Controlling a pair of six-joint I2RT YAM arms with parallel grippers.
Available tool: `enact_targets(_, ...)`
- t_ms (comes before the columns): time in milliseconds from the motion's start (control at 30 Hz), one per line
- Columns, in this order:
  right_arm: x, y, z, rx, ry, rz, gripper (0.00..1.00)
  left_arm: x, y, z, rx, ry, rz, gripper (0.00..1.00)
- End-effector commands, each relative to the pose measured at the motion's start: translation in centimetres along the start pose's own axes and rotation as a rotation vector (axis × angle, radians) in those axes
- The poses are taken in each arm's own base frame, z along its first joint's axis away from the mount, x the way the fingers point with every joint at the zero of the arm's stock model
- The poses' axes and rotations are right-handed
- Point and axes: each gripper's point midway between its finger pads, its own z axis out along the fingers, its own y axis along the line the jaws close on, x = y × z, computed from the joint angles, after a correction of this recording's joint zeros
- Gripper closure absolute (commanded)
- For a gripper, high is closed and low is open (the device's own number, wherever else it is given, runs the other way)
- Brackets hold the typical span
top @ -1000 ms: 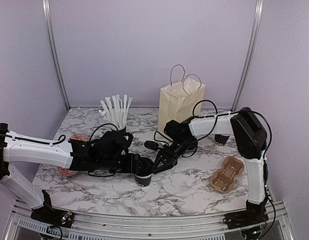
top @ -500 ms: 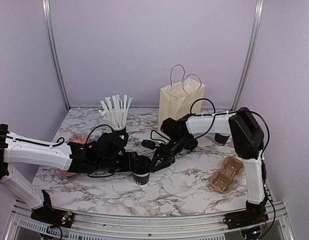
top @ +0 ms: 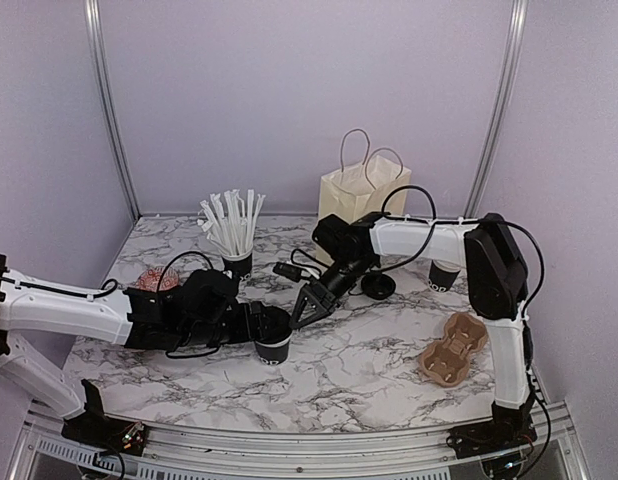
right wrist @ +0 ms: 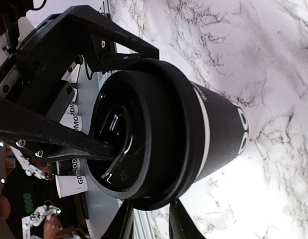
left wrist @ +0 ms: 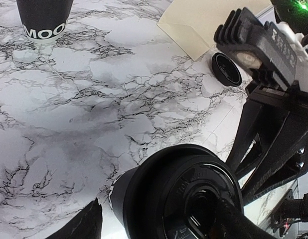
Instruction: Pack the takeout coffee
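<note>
The takeout coffee (top: 273, 343) is a black cup with white lettering and a black lid, standing front-centre on the marble table. My left gripper (top: 261, 326) reaches in from the left and is open around it. In the left wrist view the lidded cup (left wrist: 164, 189) fills the space between my fingers (left wrist: 81, 225). My right gripper (top: 301, 311) comes down from the right, slightly open, with its tips at the lid's rim. In the right wrist view my right gripper (right wrist: 150, 221) straddles the lid's edge (right wrist: 144, 199) of the cup (right wrist: 219, 139).
The cream paper bag (top: 361, 203) stands at the back centre. A cup of white wrapped straws (top: 235, 262) is behind the left arm. A loose black lid (top: 379, 287), another black cup (top: 444, 272) and a brown cup carrier (top: 452, 350) lie on the right.
Both grippers and the cup have shifted left together. The right arm's move uncovered the loose black lid on the table.
</note>
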Motion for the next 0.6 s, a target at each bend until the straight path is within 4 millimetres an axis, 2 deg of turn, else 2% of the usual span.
enact_targets(0,-4.1,-4.4,-0.1,0.250,-0.085,-0.217,0.76,5.6,3.1,-0.7,-0.088,0.210,0.092,0.19)
enact_targets(133,-4.4,-3.2,-0.6,0.233,-0.095,-0.240,0.72,3.9,2.1,-1.7,-0.056,0.155,0.075,0.16)
enact_targets(333,-4.2,-2.2,-1.3,0.241,-0.105,-0.259,0.67,2.6,1.6,-2.7,-0.044,0.108,0.071,0.14)
enact_targets(567,-3.8,-2.0,-2.2,0.276,-0.108,-0.274,0.65,1.5,1.4,-3.3,-0.047,0.067,0.081,0.13)
